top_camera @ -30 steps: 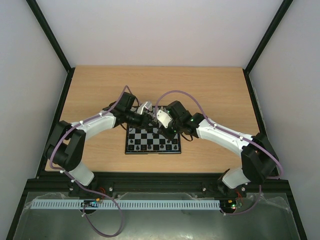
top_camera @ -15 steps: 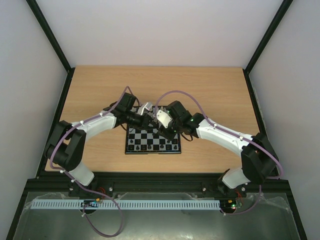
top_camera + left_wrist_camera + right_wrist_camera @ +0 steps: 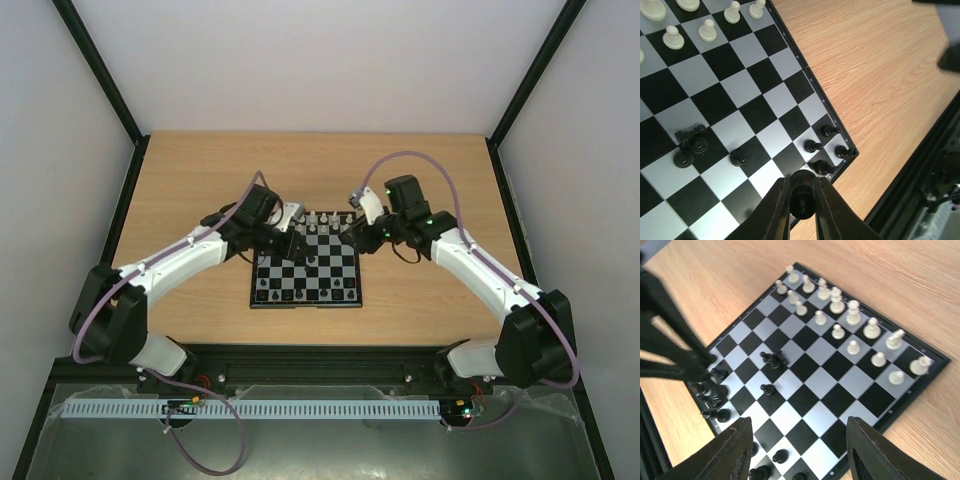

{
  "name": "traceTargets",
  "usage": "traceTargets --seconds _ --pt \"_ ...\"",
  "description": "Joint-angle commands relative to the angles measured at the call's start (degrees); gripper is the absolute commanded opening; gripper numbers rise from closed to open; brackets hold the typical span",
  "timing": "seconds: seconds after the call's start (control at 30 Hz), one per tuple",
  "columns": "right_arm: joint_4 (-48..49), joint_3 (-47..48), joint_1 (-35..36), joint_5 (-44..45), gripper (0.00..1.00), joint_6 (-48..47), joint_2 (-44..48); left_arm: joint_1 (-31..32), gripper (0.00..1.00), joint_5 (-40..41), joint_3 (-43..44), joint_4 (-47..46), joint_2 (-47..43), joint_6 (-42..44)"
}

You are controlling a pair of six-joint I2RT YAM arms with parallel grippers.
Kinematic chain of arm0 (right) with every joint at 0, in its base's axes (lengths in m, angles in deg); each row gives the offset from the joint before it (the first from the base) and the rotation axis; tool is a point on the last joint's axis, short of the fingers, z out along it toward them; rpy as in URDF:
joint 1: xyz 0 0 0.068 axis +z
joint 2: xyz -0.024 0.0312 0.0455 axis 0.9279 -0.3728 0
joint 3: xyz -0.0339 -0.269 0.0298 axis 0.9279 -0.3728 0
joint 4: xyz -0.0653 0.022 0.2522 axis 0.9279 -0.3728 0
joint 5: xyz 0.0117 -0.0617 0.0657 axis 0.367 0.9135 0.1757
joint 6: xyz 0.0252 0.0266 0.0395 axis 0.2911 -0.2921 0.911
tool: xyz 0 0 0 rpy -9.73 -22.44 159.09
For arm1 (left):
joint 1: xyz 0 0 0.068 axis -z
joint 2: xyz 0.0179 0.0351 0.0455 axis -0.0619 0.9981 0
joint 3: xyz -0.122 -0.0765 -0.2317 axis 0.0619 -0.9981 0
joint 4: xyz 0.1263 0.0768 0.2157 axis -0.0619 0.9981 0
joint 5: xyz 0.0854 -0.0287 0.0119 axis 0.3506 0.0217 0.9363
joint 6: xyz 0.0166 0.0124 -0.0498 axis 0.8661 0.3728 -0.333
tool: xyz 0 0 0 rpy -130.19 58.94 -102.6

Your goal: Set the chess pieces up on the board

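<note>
State | left end effector (image 3: pixel 802 185) pinches black piece (image 3: pixel 802 201) | right end effector (image 3: pixel 800 430) spread

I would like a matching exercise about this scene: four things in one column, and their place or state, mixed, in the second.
1. left gripper
2. right gripper
3. white pieces
4. board

A. along the board's far rows
B. open, holding nothing
C. lying on the wooden table
D. shut on a black piece

Pairs: 1-D, 2-B, 3-A, 4-C
</note>
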Motion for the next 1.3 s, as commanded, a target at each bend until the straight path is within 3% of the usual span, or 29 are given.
traceTargets --seconds 0.0,0.37,1.27 --pt "1.2 -2.0 -3.8 -3.9 0.53 5.5 -0.3 4.5 0.12 13.2 2.4 6.2 -3.5 3.8" --pt "3.3 -6.4 -5.1 0.7 0.53 3.9 0.4 18.1 0.11 28.9 3.3 7.1 -1.8 9.5" --pt "2.7 -6.9 -5.1 -0.3 0.53 2.3 -0.9 22.1 0.1 28.6 1.1 6.6 8.8 11.2"
